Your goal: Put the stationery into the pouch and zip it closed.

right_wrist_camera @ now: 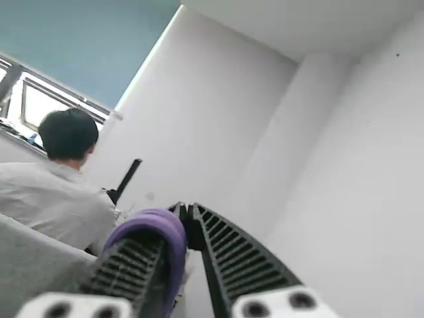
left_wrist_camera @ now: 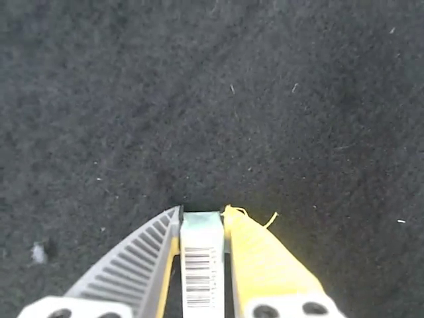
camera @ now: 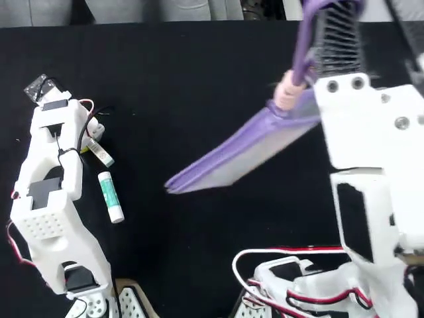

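pouch raised, tilted | 1 glue stick on table

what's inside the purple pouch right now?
Its inside is hidden; the pouch hangs tilted from the right gripper. A pink piece shows at its upper end. Outside it: a green-and-white tube on the table, a barcoded stick in the left gripper.

High view: fixed overhead, looks down on table, arm bases at near edge.
Left wrist view: close over table, faces down along left gripper.
Right wrist view: faces up at wall past right gripper.
Shared: high and left wrist, table and stick; high and right wrist, pouch strap.
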Motion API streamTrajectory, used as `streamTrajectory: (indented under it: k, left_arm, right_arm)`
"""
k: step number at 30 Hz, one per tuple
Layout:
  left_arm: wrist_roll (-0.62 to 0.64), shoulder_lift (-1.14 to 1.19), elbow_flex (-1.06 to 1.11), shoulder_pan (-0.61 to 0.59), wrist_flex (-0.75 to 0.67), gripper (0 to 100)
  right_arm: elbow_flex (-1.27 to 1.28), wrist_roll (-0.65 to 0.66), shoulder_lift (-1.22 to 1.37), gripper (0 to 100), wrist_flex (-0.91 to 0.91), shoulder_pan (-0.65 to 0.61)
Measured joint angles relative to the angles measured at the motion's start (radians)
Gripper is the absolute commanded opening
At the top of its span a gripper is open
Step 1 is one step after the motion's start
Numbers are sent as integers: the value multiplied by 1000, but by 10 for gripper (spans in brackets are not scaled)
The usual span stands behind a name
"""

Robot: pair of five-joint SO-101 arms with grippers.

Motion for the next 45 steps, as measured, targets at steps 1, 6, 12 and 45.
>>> streamTrajectory:
  k: [1,6,12,45]
  left_arm:
    - [0,0,0,0,0,30]
    - [0,0,0,0,0,30]
    - [0,0,0,0,0,30]
    - [0,2,-11,-130,-3,29]
  right_arm:
    - [-8,9,3,11,11,14]
    - [-20,35,32,11,81,31]
    - [6,38,18,11,144,-18]
    - [578,-31,-124,11,117,-617]
